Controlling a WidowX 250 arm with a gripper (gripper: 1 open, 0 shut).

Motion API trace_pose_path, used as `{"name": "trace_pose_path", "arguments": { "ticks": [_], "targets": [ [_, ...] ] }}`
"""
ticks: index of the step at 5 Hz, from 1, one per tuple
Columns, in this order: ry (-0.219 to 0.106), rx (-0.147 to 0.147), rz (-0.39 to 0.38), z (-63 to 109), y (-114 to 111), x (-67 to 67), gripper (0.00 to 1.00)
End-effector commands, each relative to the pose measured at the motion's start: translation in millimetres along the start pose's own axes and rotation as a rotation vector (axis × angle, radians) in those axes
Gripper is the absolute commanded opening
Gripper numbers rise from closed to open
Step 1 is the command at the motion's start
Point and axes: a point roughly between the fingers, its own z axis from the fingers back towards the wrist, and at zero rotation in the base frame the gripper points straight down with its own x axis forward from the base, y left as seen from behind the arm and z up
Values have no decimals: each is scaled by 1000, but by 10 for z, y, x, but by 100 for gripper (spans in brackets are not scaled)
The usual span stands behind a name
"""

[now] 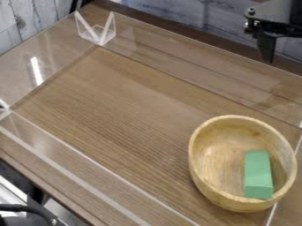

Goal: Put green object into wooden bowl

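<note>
A brown wood-grain tabletop (118, 115) fills most of the view, its grain running from the far left corner toward the near right. Clear acrylic walls (48, 154) stand along its edges, catching pale glare at the left side and along the near edge. At the far left corner, a small clear bracket (97, 31) with 2 angled pieces joins the walls. Behind the far edge is a grey weathered plank backdrop (177, 11). Dark frame parts (18, 212) show below the near left corner.
</note>
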Motion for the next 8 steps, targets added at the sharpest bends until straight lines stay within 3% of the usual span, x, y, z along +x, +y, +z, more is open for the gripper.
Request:
{"name": "trace_pose_path", "arguments": {
  "ticks": [1, 3, 5, 6, 8],
  "targets": [
    [-42, -10, 45, 91, -86, 113, 100],
    [-53, 36, 115, 86, -119, 146, 100],
    [-37, 14, 76, 149, -129, 202, 100],
    [-28, 9, 60, 138, -9, 286, 100],
    [-1, 12, 10, 28, 25, 266, 100]
  ]
}}
